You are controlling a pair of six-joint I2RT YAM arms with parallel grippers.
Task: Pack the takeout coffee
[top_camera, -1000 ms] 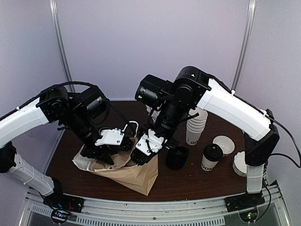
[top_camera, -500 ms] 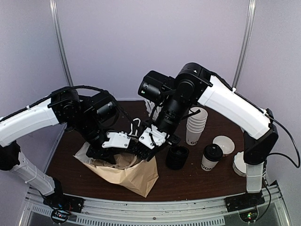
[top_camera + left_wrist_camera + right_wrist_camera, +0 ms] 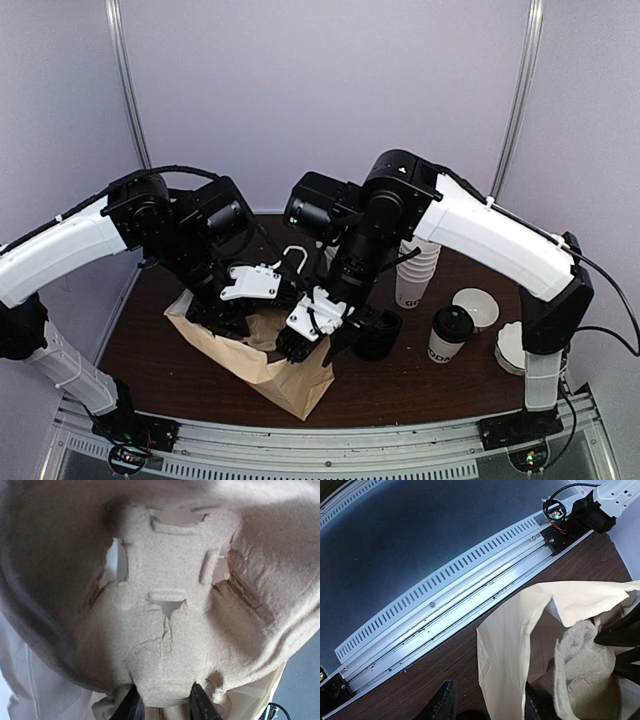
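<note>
The dark table (image 3: 400, 392) carried a brown paper bag (image 3: 297, 380) left, the takeout coffee (image 3: 449, 337) near right, stacked white cups (image 3: 413, 280) farther back.

Brown paper bag (image 3: 290, 375) lies tilted on the dark table (image 3: 400, 395) with its mouth open. A moulded pulp carrier (image 3: 170, 630) sits partly inside the mouth. A black lid stack (image 3: 378, 335) stands just beside the bag on the right, with a stack of white cups (image 3: 415, 272) behind it. An open white cup (image 3: 478, 306) stands farther right. A slotted metal rail (image 3: 330, 447) runs along the near table edge.
</note>
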